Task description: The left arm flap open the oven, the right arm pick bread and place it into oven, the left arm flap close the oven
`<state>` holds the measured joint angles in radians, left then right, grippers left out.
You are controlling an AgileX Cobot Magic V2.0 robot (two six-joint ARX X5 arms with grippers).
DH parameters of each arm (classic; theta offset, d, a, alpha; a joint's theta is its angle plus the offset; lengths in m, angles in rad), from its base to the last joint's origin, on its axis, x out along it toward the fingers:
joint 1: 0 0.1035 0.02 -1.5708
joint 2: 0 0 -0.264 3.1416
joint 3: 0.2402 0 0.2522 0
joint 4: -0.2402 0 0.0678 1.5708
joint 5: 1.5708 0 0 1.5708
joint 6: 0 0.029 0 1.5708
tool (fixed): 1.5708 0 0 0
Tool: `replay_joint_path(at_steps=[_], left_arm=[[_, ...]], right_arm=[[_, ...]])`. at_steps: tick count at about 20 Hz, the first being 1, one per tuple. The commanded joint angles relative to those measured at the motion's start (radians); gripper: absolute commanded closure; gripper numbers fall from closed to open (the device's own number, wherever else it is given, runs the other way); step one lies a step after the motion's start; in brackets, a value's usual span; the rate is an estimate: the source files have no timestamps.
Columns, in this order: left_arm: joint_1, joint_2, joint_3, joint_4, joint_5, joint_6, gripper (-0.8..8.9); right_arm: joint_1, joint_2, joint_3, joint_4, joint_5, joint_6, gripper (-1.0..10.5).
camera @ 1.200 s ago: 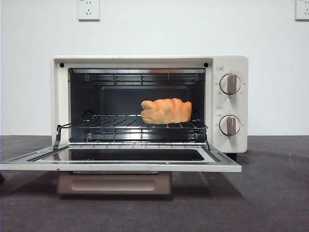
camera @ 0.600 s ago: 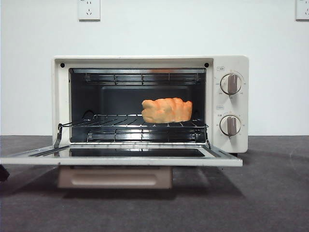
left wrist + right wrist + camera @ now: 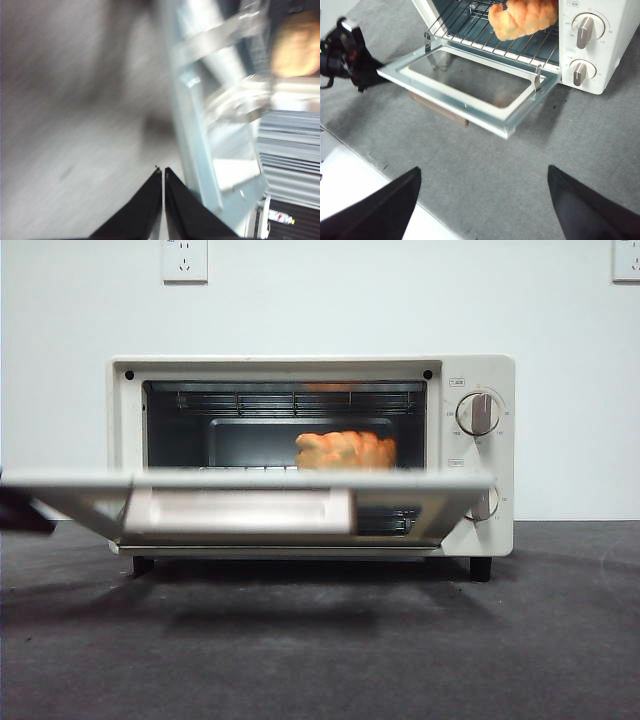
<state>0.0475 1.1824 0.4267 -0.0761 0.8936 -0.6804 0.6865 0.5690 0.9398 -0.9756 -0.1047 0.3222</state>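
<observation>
The cream-white oven (image 3: 300,368) stands in the middle of the table. Its glass door (image 3: 420,508) is tilted partway up, with the tan-pink handle (image 3: 240,510) facing the front view. The orange braided bread (image 3: 345,450) lies on the wire rack inside, toward the knob side. My left gripper (image 3: 20,512) is shut and sits at the door's left edge, under its outer corner. In the left wrist view its jaws (image 3: 163,172) are closed beside the blurred door (image 3: 210,150). My right gripper (image 3: 484,169) is open and empty, held back above the table in front of the oven (image 3: 610,55).
Two round knobs (image 3: 478,413) are on the oven's right panel. The grey mat (image 3: 320,650) lies in front of the oven. A white table edge (image 3: 350,180) shows near the right arm. Wall sockets (image 3: 184,260) are on the white wall behind.
The door has swung up from flat only a little. The left gripper has risen at its left edge. The bread has not moved.
</observation>
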Motion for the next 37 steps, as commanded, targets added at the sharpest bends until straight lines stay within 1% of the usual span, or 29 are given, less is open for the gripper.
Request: replay_joint_path(at_steps=[1, 8, 11, 19, 26, 31, 34, 37], left_arm=[[-0.004, -0.005, 0.045, 0.050, 0.024, -0.058, 7.99], [-0.004, -0.006, 0.114, 0.174, -0.015, -0.195, 7.98], [-0.004, -0.006, 0.138, 0.203, -0.039, -0.231, 7.98], [-0.004, -0.006, 0.168, 0.342, -0.034, -0.355, 7.98], [-0.004, -0.008, 0.229, 0.339, 0.035, -0.348, 7.99], [-0.004, -0.053, 0.236, 0.330, 0.076, -0.301, 7.98], [-0.004, -0.105, 0.236, 0.331, 0.085, -0.247, 7.98], [-0.004, -0.172, 0.236, 0.331, 0.103, -0.212, 7.98]], right_arm=[[0.008, 0.004, 0.019, 0.010, 0.001, 0.015, 5.4], [0.008, 0.004, 0.019, 0.010, 0.001, 0.018, 5.4], [0.008, 0.004, 0.019, 0.010, 0.001, 0.019, 5.4], [0.008, 0.004, 0.019, 0.011, 0.001, 0.018, 5.4], [0.008, 0.004, 0.019, 0.011, 0.002, 0.019, 5.4], [0.008, 0.004, 0.019, 0.010, 0.020, 0.032, 5.4], [0.008, 0.004, 0.019, 0.011, 0.056, 0.032, 5.4], [0.008, 0.004, 0.019, 0.011, 0.085, 0.029, 5.4]])
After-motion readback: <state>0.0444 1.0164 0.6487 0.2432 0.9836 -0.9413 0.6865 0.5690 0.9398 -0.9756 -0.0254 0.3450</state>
